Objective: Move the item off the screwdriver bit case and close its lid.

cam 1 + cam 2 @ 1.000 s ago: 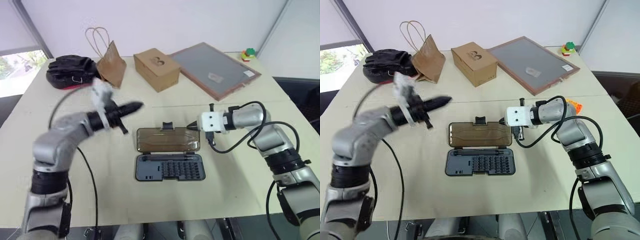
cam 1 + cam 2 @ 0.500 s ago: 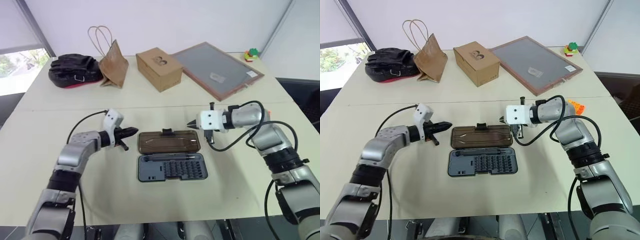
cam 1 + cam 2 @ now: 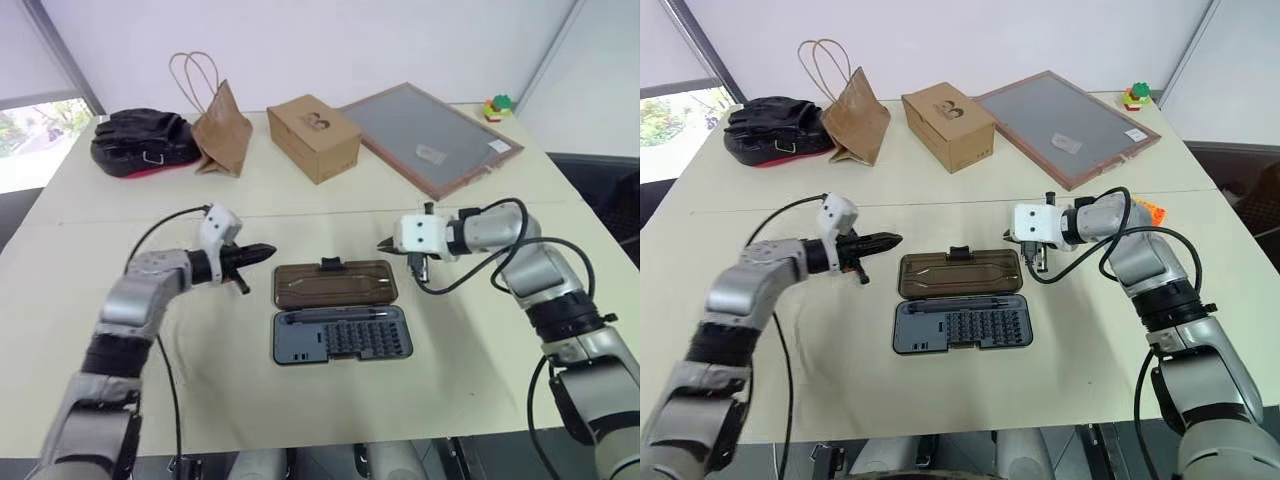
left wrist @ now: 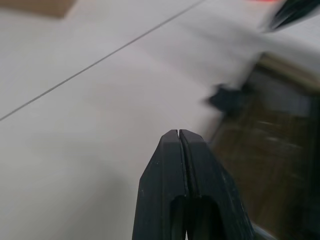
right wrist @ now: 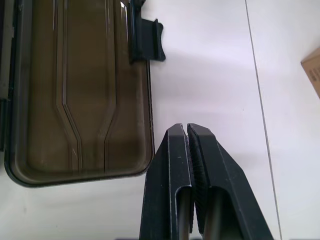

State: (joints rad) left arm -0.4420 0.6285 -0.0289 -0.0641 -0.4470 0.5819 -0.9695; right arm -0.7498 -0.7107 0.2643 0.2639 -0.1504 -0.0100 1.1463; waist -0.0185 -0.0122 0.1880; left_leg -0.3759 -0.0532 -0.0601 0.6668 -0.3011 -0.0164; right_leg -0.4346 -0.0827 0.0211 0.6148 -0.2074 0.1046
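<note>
- A pale table (image 3: 300,420) under a white wall carries a paper bag (image 3: 222,125), a cardboard box (image 3: 314,137) and a framed board (image 3: 432,138) along its far side.
- The screwdriver bit case (image 3: 338,311) lies open between the two arms, its brown lid (image 3: 336,284) flat on the table beyond the base, latch tab on the far edge.
- The left gripper (image 3: 262,252) has its fingers pressed together and holds nothing, with the lid's left end just ahead of its tip.
- The right gripper (image 3: 384,245) is likewise pinched closed and empty, just off the lid's right far corner.
- The item (image 3: 1150,210), an orange brick, sits on the table behind the right arm, well clear of the case.
- Judging by that, the removal is done and closing is in hand.
- The next move calls for getting a closed fingertip under the lid's far edge and swinging it over the base until the latch catches.
</note>
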